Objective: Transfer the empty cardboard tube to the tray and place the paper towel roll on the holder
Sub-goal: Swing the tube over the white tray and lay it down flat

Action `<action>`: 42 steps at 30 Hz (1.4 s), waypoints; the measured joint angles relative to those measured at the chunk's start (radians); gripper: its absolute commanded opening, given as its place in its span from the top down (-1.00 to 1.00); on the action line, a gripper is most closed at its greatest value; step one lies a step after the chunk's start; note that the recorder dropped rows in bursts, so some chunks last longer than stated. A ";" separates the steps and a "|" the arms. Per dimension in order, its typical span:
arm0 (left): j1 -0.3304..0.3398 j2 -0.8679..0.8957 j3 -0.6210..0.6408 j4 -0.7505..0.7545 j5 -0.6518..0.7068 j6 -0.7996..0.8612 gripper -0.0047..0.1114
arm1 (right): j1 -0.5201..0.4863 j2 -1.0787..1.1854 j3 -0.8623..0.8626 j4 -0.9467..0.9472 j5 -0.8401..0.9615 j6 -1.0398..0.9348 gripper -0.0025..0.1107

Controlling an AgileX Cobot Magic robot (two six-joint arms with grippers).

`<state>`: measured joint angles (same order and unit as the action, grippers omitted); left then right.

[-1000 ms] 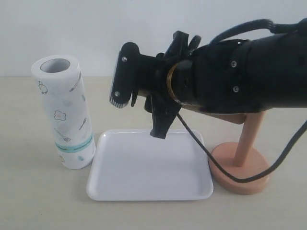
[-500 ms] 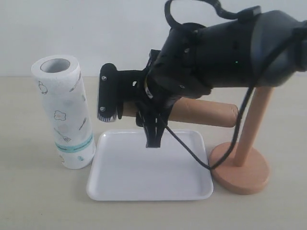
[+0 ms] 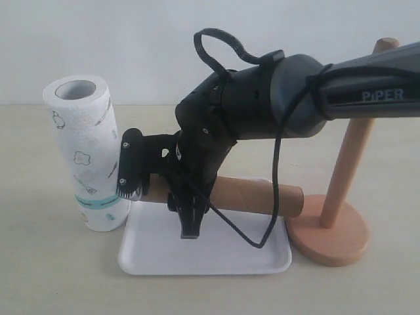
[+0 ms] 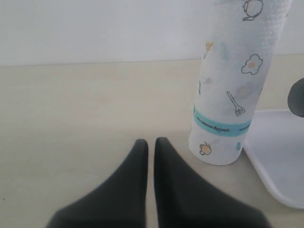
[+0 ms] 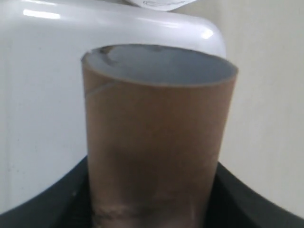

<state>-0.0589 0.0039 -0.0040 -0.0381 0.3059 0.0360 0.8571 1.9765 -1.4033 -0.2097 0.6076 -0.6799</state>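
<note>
My right gripper is shut on the empty cardboard tube, a plain brown hollow cylinder held level just above the white tray. Whether the tube touches the tray I cannot tell. In the right wrist view the tube fills the middle, its open end over the tray. The paper towel roll stands upright at the tray's left end. The wooden holder stands bare at the right. In the left wrist view my left gripper is shut and holds nothing, low over the table near the roll.
The holder's round base sits close against the tray's right end. A black cable loops from the right arm down over the tray. A pale wall closes the back of the beige table. A corner of the tray shows beside the roll.
The right arm has swung down and to the left with the tube, from well above the tray to just over it. The holder's pole top now shows. The roll has not moved.
</note>
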 measured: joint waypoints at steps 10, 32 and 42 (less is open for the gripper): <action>0.000 0.000 0.000 0.000 0.000 0.000 0.84 | 0.000 0.010 0.000 0.091 -0.015 0.003 0.01; 0.000 0.000 0.000 0.000 0.000 0.000 0.84 | 0.000 -0.052 0.000 0.088 0.142 0.102 -0.08; 0.000 0.000 0.000 0.000 0.000 0.000 0.84 | 0.000 -0.327 0.000 0.127 0.360 0.406 0.96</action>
<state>-0.0589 0.0039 -0.0040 -0.0381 0.3059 0.0360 0.8571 1.6497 -1.4033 -0.0826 0.9673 -0.2739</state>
